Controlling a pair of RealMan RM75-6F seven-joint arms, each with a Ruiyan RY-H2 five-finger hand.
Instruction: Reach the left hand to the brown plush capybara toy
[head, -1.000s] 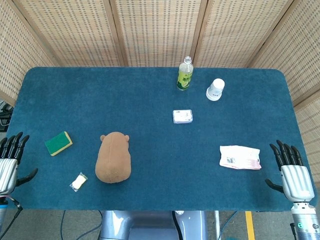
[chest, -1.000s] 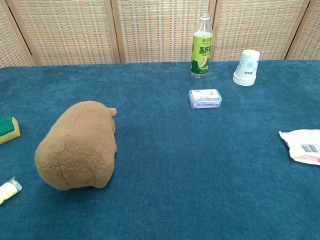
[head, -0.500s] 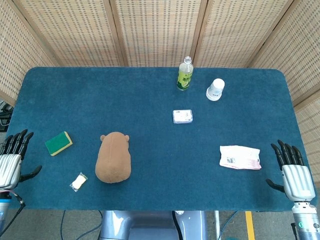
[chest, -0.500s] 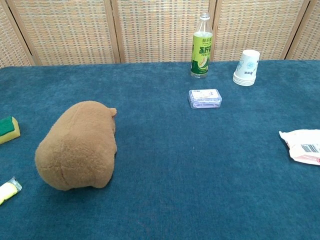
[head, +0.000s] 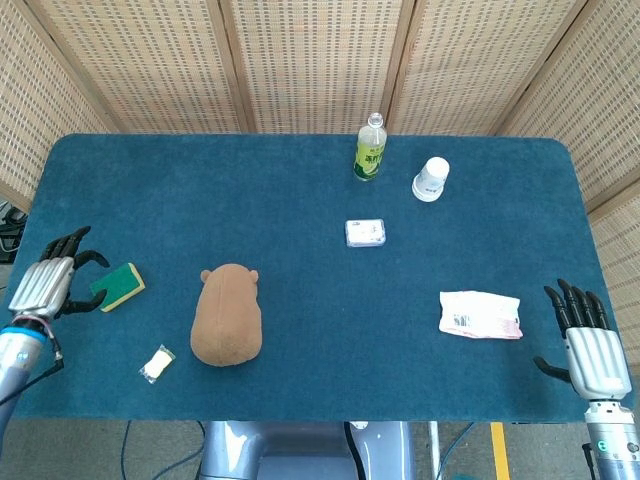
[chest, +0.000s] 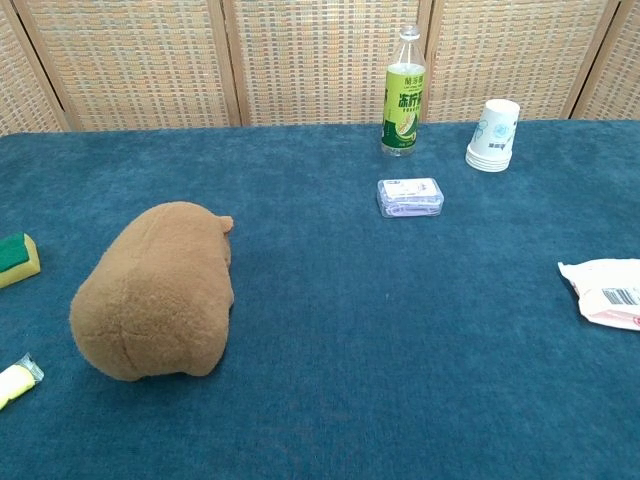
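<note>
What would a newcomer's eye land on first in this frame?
Probably the brown plush capybara, the biggest thing on the blue table, lying near the front edge left of centre. Next, the left hand over the table's left edge, empty with fingers apart, right beside the green and yellow sponge and well short of the toy. The right hand sits open off the front right corner.

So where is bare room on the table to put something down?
Bare cloth spans the far left, behind the sponge and capybara. Another patch lies between capybara and packet. Crowded: around the bottle, cups and box.
</note>
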